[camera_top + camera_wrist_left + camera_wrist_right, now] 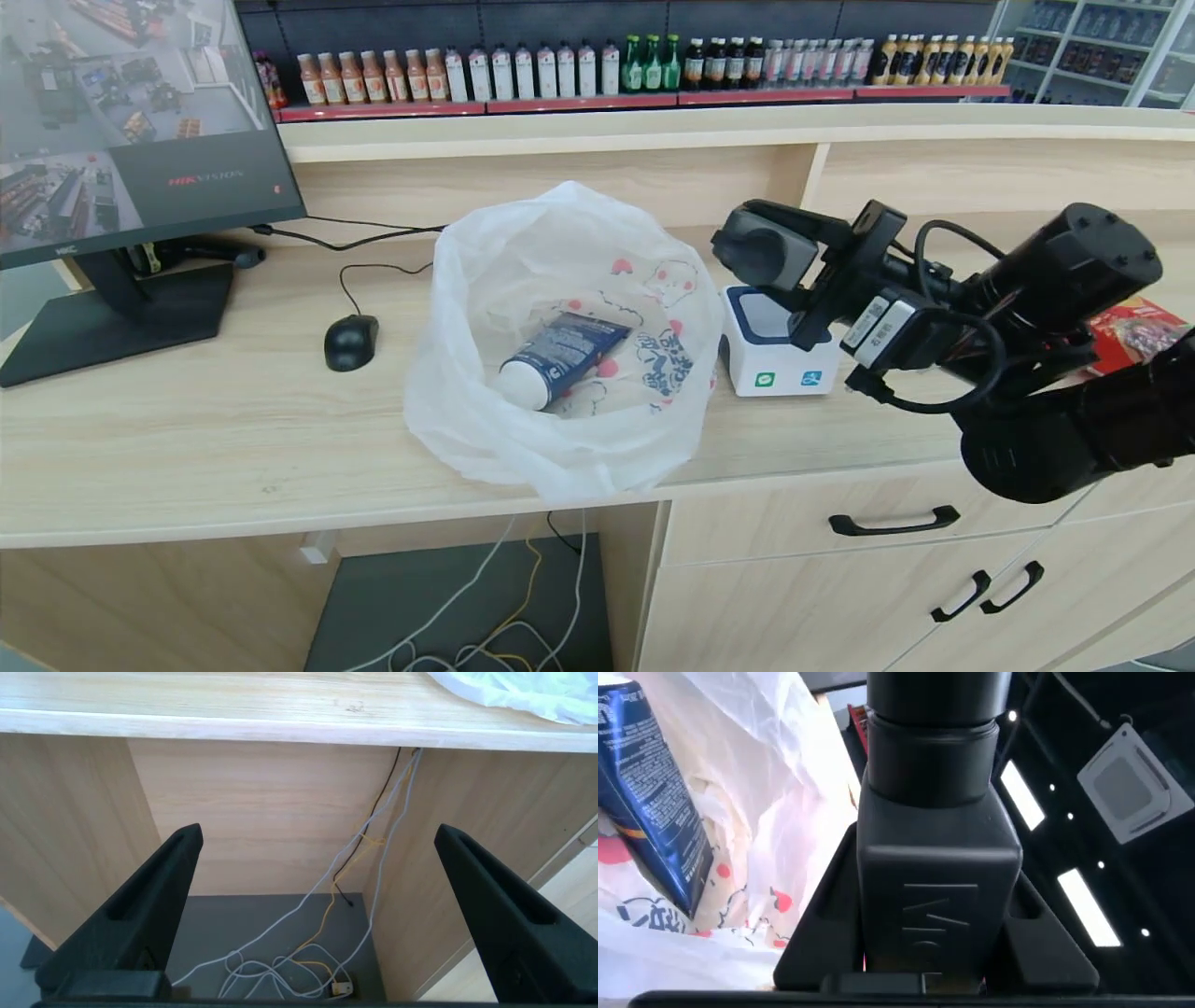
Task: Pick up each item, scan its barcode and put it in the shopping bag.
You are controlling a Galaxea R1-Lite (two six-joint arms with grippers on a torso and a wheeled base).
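Observation:
A white plastic shopping bag [560,448] stands open on the wooden counter [233,439], with a dark blue tube [558,359] lying inside it. In the right wrist view the bag [775,784] and the tube [649,793] lie just beyond the gripper. My right gripper [826,294] hovers to the right of the bag, shut on a black handheld scanner [766,247] whose head points toward the bag. The scanner's handle [934,887] sits between the fingers [822,919]. A red packet [1134,331] lies on the counter behind my right arm. My left gripper [318,835] hangs open and empty below the counter edge.
A white scanner box [780,359] stands right of the bag, under the handheld scanner. A black mouse [351,342] and a monitor [131,121] occupy the counter's left side. Loose cables [299,961] lie in the opening under the counter. Drawers [892,523] are at the lower right.

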